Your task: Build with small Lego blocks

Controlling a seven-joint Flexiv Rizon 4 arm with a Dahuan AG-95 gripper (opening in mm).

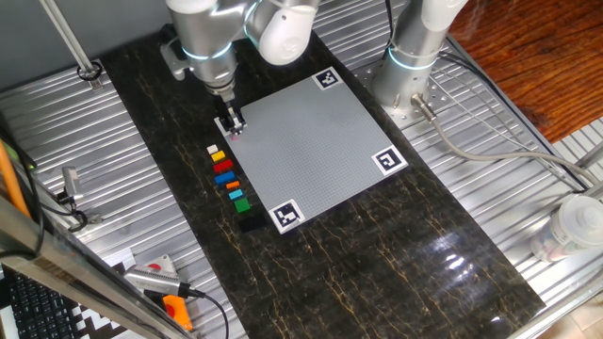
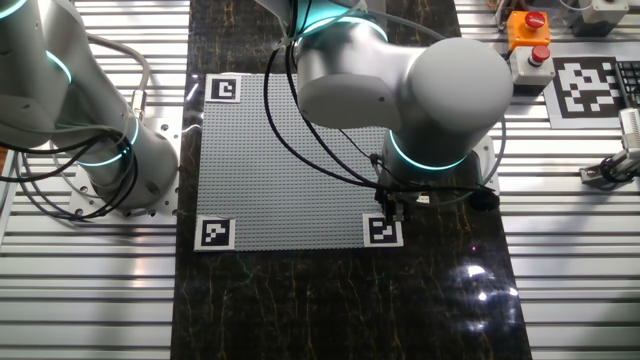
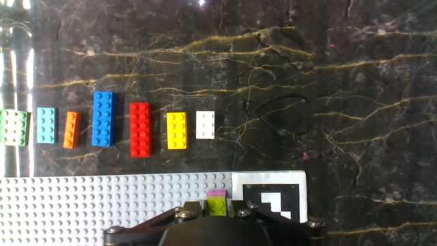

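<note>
In the hand view my gripper (image 3: 218, 212) is shut on an olive block (image 3: 218, 206), and a pink block (image 3: 217, 195) shows just past it. Both hang over the grey studded plate (image 3: 102, 205), right beside its corner tag (image 3: 273, 198). Whether the two blocks are joined I cannot tell. On the dark marble beyond lies a row of small Lego blocks: green (image 3: 13, 128), light blue (image 3: 46, 125), orange (image 3: 72, 130), blue (image 3: 104, 119), red (image 3: 140, 129), yellow (image 3: 177, 130) and white (image 3: 205, 125). One fixed view shows the gripper (image 1: 231, 123) at the plate's corner, just behind the row (image 1: 226, 176).
The grey plate (image 1: 311, 151) has black-and-white tags at its corners (image 1: 287, 216). A second arm's base (image 1: 410, 66) stands behind the plate. An orange emergency stop box lies at the front left, and ribbed metal flanks the marble strip. An emergency stop box (image 2: 528, 35) sits nearby.
</note>
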